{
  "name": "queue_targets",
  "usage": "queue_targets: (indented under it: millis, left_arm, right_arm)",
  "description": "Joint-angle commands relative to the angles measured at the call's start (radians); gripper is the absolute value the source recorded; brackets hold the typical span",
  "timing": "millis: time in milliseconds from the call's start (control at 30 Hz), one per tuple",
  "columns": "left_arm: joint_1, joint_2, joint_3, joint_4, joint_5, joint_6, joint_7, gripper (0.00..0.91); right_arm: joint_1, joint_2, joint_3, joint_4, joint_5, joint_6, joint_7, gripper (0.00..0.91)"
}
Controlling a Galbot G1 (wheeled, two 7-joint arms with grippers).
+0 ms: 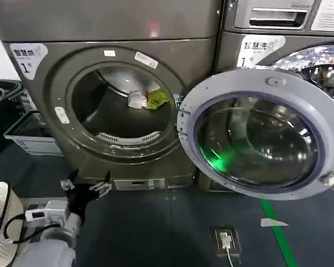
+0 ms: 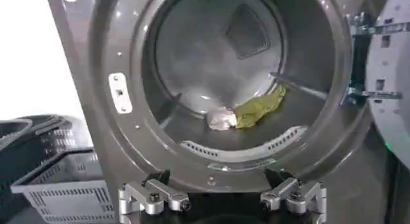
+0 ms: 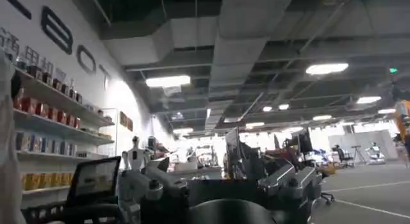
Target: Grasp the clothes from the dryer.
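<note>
My left gripper (image 1: 85,186) hangs low before the large dark bronze-grey front-loading dryer (image 1: 50,125), just below its round porthole, with its silver-tipped jaws spread wide apart and gripping nothing. From my left wrist, that gripper (image 2: 222,198) frames the mouth of the drum, its two metal fingertips (image 2: 151,198) well apart at the lower rim of the opening of the dryer (image 2: 128,142). The clothes (image 1: 147,99), a small soft bundle of one whitish-grey piece and one yellow-green piece lying touching each other, rest deep inside the drum on its floor, toward the back and slightly toward the hinge side, well apart from my jaws. In the left wrist view the clothes (image 2: 246,112) sit beyond the perforated grey lint guard at the drum's front lip. The dryer's round glass door with its pale grey ring (image 1: 256,83) stands swung fully open to my right, in front of the neighbouring machine with the silver drawer panel (image 1: 273,16). A grey slatted plastic laundry basket (image 1: 30,136) stands on the dark floor just beside the dryer on my left. My right gripper (image 3: 218,187) is raised away from the machines, pointing out into a lit hall, its silver-grey jaws held open and empty.
</note>
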Motion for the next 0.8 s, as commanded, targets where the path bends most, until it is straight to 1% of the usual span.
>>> queue_targets:
  millis: [33, 800]
  left_arm:
    - [0.001, 0.000, 0.000, -0.004, 0.000, 0.049, 0.000, 0.907]
    - [0.001, 0.001, 0.011, -0.002, 0.012, 0.049, 0.001, 0.907]
  right_arm:
    - [0.000, 0.001, 0.000, 0.001, 0.001, 0.001, 0.001, 0.907]
    - [0.004, 0.002, -0.004, 0.006, 0.002, 0.001, 0.002, 0.907]
